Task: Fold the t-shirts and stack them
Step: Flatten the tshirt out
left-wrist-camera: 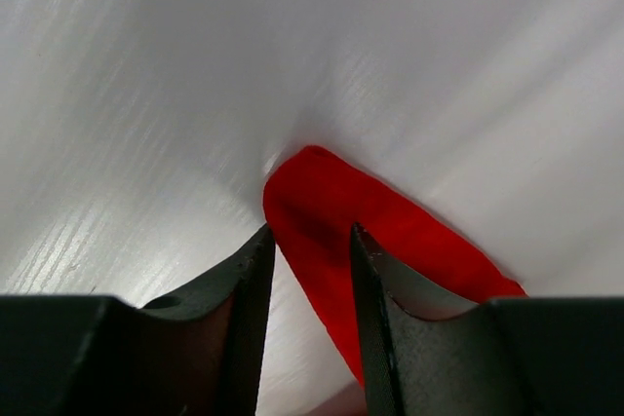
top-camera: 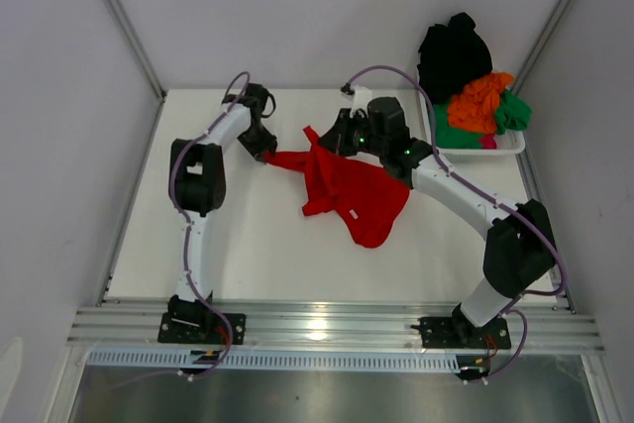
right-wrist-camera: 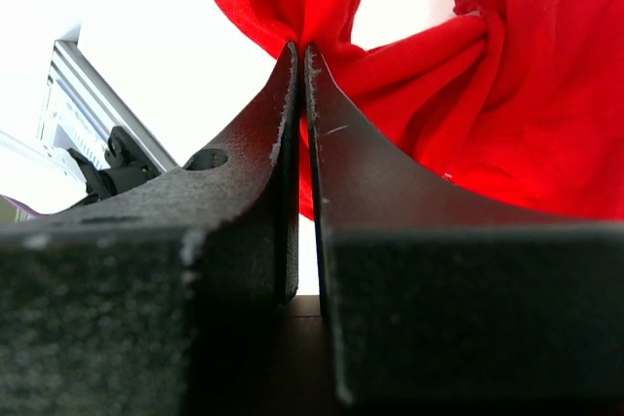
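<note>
A bright red t-shirt lies crumpled on the white table, one corner drawn out to the left. My left gripper is down at that corner. In the left wrist view its jaws stand apart around the red cloth, with a gap showing beside the left finger. My right gripper is shut on a bunch of the shirt's upper edge. In the right wrist view the red cloth is pinched at the tips of my right gripper. More t-shirts, black, orange, green and pink, are piled at the back right.
The white plastic basket holding that pile stands at the table's back right corner. White walls close in the table at the back and both sides. A metal rail carrying both arm bases runs along the near edge.
</note>
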Controlling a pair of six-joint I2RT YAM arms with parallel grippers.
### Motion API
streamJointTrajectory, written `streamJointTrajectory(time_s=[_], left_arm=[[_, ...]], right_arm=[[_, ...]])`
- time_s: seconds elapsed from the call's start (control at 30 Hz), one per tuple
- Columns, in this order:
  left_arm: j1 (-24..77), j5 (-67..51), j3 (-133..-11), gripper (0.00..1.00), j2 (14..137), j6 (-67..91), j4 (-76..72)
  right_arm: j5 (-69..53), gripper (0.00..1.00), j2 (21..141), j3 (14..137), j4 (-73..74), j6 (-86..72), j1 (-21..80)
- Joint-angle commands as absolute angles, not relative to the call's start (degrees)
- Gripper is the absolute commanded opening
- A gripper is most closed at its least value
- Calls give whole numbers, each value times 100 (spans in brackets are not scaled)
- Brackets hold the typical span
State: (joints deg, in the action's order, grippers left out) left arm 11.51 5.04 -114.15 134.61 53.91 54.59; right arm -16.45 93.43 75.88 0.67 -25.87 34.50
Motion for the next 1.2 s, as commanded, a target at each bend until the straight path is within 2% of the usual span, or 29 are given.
streamJointTrajectory(time_s=[0.0, 0.1, 0.17, 0.2, 0.23, 0.37, 0.4, 0.47, 0.5, 0.57, 0.7, 0.8, 0.93, 1.17], left_arm=[[1195, 606, -11637, 38, 13474, 5318, 5520], [1239, 703, -11672, 31, 13482, 5273, 5528], [1248, 764, -11698, 21, 13500, 5282, 5546], [1265, 782, -11698, 15, 13491, 5265, 5537], [1266, 800, -11663, 1, 13483, 5204, 5485], [1196, 652, -11129, 1, 13063, 4878, 4602], [1108, 442, -10440, 1, 12878, 4887, 4353], [1002, 300, -9882, 1, 12386, 4922, 3843], [898, 203, -9061, 0, 11792, 4913, 3293], [800, 184, -8607, 0, 11261, 4712, 2954], [449, 439, -8455, 0, 10120, 4325, 2901], [256, 684, -8648, 1, 9399, 4000, 2900], [27, 1317, -9551, 1, 8835, 3482, 3303], [-790, 1809, -11424, 1, 8824, 3042, 4208]], right_arm=[[-1564, 0, 9299, 7866, -44, -2531, 3489], [-1547, 0, 9273, 7857, -44, -2523, 3489], [-1547, 0, 9238, 7866, -44, -2514, 3489], [-1538, 0, 9229, 7858, -44, -2505, 3489], [-1547, 0, 9220, 7857, -44, -2496, 3489], [-1547, 0, 9211, 7875, -44, -2487, 3410], [-1616, 0, 9237, 7901, -53, -2496, 3367], [-1827, 0, 9255, 8076, -97, -2575, 3139], [-1872, 0, 9255, 8164, -97, -2593, 3042], [-1933, 0, 9246, 8375, -166, -2575, 2797], [-2039, 0, 9281, 8910, -97, -2295, 2471], [-1995, 0, 9281, 9297, -61, -2145, 2146], [-1749, 0, 9211, 9851, -44, -2013, 1680], [-1767, 0, 9044, 10415, -254, -1933, 897]])
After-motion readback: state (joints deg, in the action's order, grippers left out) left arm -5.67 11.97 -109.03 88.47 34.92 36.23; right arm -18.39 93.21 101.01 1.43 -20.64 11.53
